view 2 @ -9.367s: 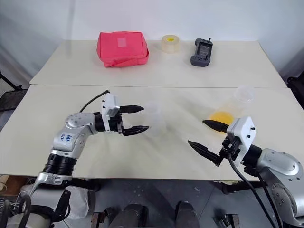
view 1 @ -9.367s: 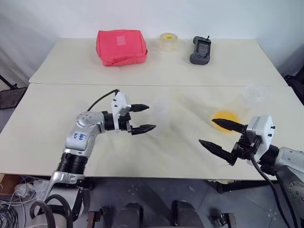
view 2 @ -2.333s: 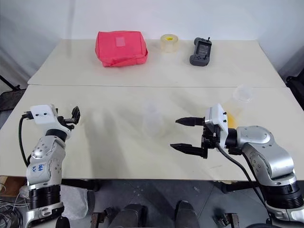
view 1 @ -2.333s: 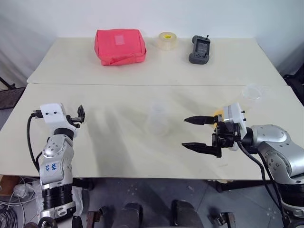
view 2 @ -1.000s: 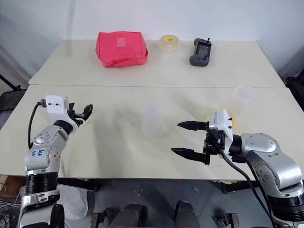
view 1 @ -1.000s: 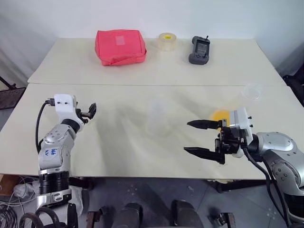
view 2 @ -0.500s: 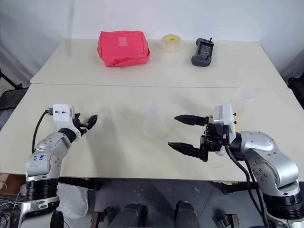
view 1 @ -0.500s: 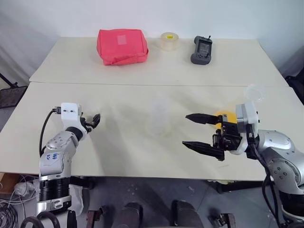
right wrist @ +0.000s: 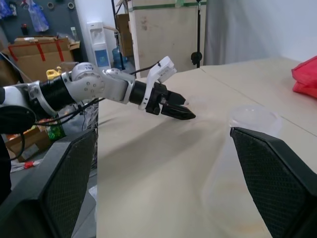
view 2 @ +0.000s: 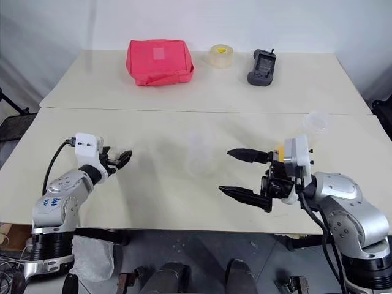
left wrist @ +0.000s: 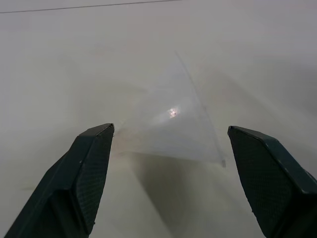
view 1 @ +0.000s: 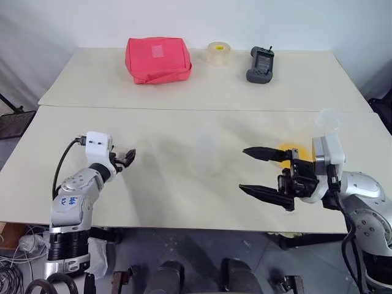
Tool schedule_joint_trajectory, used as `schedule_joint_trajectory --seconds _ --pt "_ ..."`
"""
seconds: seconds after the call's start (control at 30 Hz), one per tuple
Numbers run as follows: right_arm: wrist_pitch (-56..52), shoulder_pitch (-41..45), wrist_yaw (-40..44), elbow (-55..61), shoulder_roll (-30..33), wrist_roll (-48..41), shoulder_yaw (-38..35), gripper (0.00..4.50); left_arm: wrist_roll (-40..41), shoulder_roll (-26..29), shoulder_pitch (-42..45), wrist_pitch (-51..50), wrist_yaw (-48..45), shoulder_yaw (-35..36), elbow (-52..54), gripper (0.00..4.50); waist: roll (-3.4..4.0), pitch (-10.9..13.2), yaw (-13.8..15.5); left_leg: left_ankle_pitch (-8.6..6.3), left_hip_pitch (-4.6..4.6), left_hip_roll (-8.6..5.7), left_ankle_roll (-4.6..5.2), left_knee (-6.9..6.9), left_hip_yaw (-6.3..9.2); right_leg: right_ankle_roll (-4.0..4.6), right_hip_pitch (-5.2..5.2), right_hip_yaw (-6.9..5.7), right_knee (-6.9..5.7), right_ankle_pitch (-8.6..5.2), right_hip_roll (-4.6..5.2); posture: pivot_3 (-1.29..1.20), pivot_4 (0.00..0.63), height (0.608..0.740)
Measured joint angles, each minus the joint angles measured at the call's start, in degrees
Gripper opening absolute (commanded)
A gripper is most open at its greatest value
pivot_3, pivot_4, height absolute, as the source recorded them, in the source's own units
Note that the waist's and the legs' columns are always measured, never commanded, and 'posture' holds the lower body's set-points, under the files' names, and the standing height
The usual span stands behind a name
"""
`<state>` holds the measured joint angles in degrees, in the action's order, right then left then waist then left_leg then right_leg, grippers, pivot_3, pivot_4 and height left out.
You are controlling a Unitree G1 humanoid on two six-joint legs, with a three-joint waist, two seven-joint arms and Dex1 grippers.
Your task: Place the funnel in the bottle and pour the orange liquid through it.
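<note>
Nothing was really done yet: both pincers, left [view 1: 127,158] and right [view 1: 264,173], hung apart and empty, funnel [view 2: 315,122] not in the bottle [view 1: 204,153], orange liquid [view 1: 283,151] unpoured.

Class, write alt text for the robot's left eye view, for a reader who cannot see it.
Two open grippers, left gripper and right gripper, flank a clear bottle standing on a cream table. Orange liquid sits beyond the right gripper, in a clear cup.

Far table [view 1: 184,86] carries a red pouch [view 1: 157,59] at left, a tape roll [view 1: 216,53] in the middle, a dark handheld remote [view 1: 260,64] at right. All three well apart.
</note>
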<state>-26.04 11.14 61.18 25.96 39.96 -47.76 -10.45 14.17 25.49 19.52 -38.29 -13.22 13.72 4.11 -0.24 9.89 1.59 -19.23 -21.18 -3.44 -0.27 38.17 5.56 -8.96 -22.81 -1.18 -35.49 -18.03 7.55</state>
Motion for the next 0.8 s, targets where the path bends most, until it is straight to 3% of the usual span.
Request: schedule_joint_trajectory --seconds 0.47,0.8 --pt "2.29 -0.89 2.56 -2.18 0.08 2.60 -0.12 4.50 0.00 0.43 -3.22 -2.93 -0.70 -0.59 5.94 3.90 0.00 0.00 -0.08 0.00 0.01 0.00 0.00 -0.01 0.00 0.00 0.00 0.01 0.04 0.00 0.01 0.00 0.150 0.740" --pt "-0.72 1.90 0.35 -2.10 1.63 2.52 0.31 4.50 -0.62 -3.02 -12.86 -6.66 3.96 0.88 16.94 3.90 0.00 0.00 -0.05 0.00 -0.02 0.03 0.00 -0.03 -0.01 0.02 0.01 0.03 0.31 -0.01 -0.01 0.00 0.150 0.740"
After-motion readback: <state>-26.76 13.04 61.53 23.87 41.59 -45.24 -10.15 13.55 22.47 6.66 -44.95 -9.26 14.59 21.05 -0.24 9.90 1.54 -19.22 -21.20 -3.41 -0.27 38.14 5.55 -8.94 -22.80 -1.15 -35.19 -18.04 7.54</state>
